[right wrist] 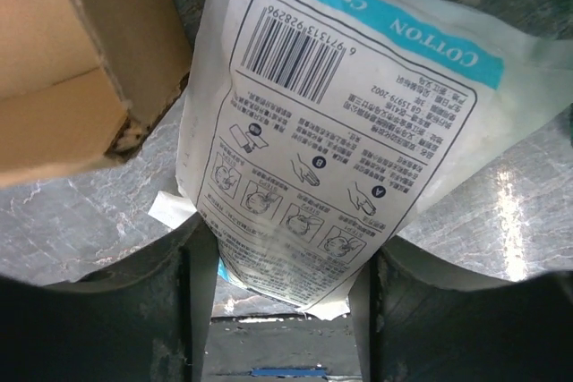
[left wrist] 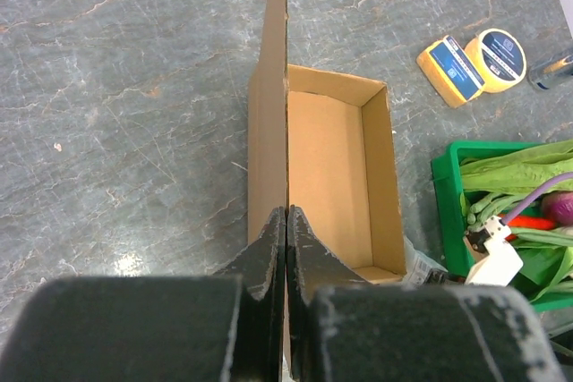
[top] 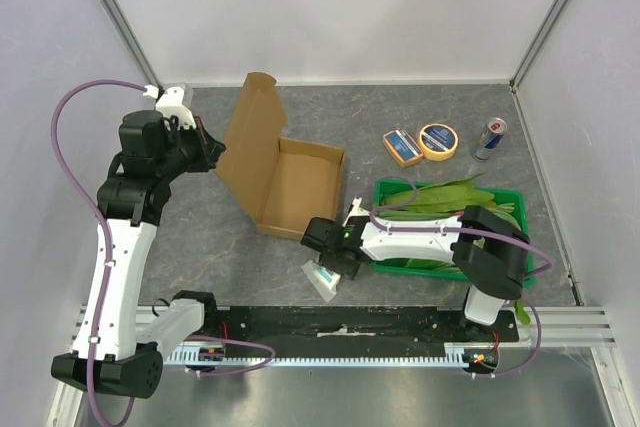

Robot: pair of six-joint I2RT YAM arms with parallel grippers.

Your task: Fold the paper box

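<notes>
Surface: grey marbled tabletop inside a white-walled enclosure.

Near side of the box [top: 290, 187]: the right gripper [top: 325, 240] sits low at its near right corner. The fingers [right wrist: 197, 301] are apart, with the end of a white-and-blue packet [right wrist: 331, 131] between them. Gripped or only straddled: cannot tell. The box corner lies just beside the packet.

The box is mid-table with its tray formed and walls up. The long axis runs near to far, leaning slightly right. The tray interior shows only cardboard. The lid [top: 250, 132] stands raised along the left long side.

Left gripper [top: 207, 147]: left of the box and closed on the lid's free edge. In the wrist view the lid [left wrist: 277, 60] is edge-on and runs straight away from the pinched fingers [left wrist: 269, 248]. The tray [left wrist: 336, 176] lies directly to their right.

Judgement: the right arm owns the next move, with the packet; the lid still has to swing rightward over the tray. The front flap then needs tucking at the right wall. The right gripper and packet crowd the near corner and may foul it.

Right of the box: a green crate [top: 383, 187] of vegetables, close by. Behind the crate: a yellow block [top: 402, 146], a tape roll [top: 438, 140] and a can [top: 489, 137], all well apart from the box.
</notes>
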